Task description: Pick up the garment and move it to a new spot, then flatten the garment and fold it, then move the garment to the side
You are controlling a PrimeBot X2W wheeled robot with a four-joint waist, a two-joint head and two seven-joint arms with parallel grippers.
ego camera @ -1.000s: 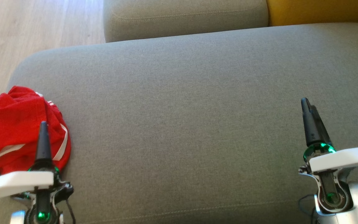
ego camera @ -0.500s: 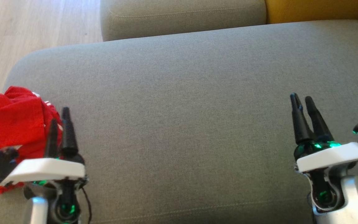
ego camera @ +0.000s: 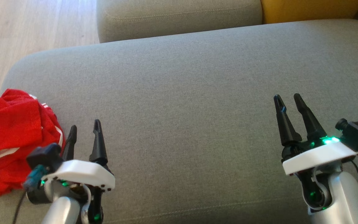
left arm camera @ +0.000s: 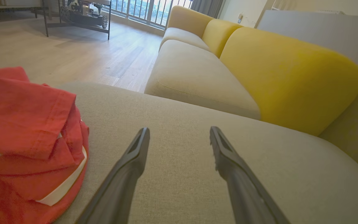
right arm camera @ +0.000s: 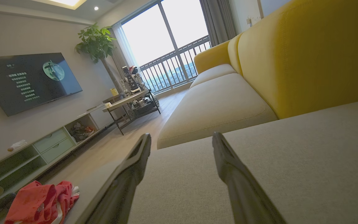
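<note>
Since a second ago the left gripper [ego camera: 85, 124] has come off the garment to the right and turned, so its two dark fingers, which then looked like one, now stand clearly apart and hold nothing. The right gripper [ego camera: 287, 95] has turned in the same way and drifted a little to the left, and its fingers are also spread and empty. The red garment [ego camera: 8, 140], with white stripes, lies crumpled at the near left end of the grey cushion [ego camera: 182, 93], just to the left of the left gripper's fingers. In the left wrist view a strip of bare fabric separates it from the nearer finger. The right gripper hangs over the near right part of the same cushion, well apart from the garment, with plain grey fabric between the two grippers. Farther off is a second seat cushion [ego camera: 179, 15], with a yellow backrest [ego camera: 306, 9] to its right and wooden floor [ego camera: 26, 25] to its left. The right wrist view adds a wall television [right arm camera: 26, 81], a potted plant [right arm camera: 96, 40] and a low table [right arm camera: 129, 99] before a balcony railing [right arm camera: 176, 68].
</note>
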